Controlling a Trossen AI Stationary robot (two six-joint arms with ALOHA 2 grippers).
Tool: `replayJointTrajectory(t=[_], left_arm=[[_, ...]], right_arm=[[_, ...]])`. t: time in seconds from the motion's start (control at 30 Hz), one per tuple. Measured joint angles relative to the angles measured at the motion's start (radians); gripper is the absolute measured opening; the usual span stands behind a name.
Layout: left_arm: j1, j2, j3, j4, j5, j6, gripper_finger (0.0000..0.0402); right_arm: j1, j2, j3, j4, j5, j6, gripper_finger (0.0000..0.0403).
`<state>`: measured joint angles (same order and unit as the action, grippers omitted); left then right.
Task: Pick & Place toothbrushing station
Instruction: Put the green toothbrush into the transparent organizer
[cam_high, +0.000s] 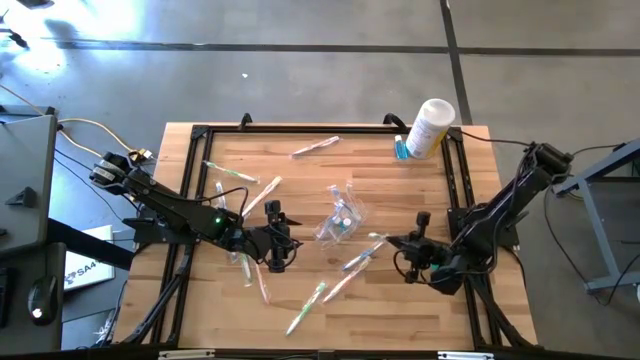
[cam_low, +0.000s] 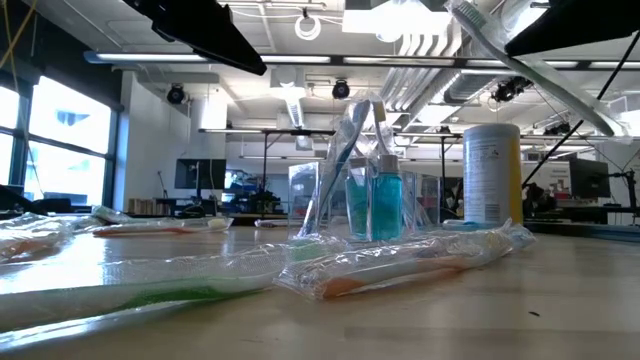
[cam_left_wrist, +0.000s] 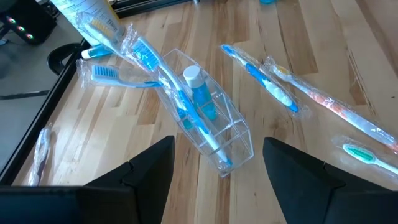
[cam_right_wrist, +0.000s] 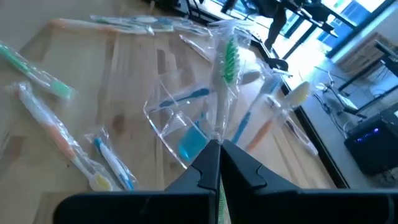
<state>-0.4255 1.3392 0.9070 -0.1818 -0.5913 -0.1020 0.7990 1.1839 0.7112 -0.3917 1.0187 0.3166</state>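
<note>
A clear plastic holder (cam_high: 340, 216) lies at the table's middle with a teal tube (cam_left_wrist: 200, 93) and blue toothbrushes (cam_left_wrist: 168, 81) in it. Several wrapped toothbrushes lie loose around it. My left gripper (cam_high: 280, 240) is open and empty just left of the holder; in its wrist view the fingers (cam_left_wrist: 217, 180) stand apart in front of the holder (cam_left_wrist: 233, 134). My right gripper (cam_high: 394, 242), right of the holder, is shut on a wrapped toothbrush with a green-bristled head (cam_right_wrist: 229, 59). The low view shows this toothbrush (cam_low: 540, 70) slanting high above the table. My right gripper pinches the wrapped toothbrush between its two fingers, on the wrapper over the handle (cam_right_wrist: 219, 134), some way from the green head. The toothbrush runs on past the fingers toward the holder. It is lifted clear of the table and tilted.
A white bottle (cam_high: 430, 127) stands at the far right corner with a small teal item (cam_high: 401, 148) beside it. Loose wrapped toothbrushes lie at the far side (cam_high: 315, 147), left (cam_high: 228, 172) and near side (cam_high: 306, 307). A black frame (cam_high: 455, 190) runs along the table's edges.
</note>
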Motion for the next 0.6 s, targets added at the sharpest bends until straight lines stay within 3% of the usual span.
replayJointTrajectory(t=[0.17, 0.33, 0.6], left_arm=[[0.0, 0.0, 0.0, 0.0, 0.0, 0.0, 0.0237], [0.0, 0.0, 0.0, 0.0, 0.0, 0.0, 0.0237], [0.0, 0.0, 0.0, 0.0, 0.0, 0.0, 0.0237]], right_arm=[[-0.002, -0.02, -0.075, 0.158, -0.044, -0.144, 0.0003], [-0.021, -0.151, -0.208, 0.371, -0.098, -0.252, 0.0003], [-0.149, -0.387, -0.452, 1.008, -0.487, -0.586, 0.0003]])
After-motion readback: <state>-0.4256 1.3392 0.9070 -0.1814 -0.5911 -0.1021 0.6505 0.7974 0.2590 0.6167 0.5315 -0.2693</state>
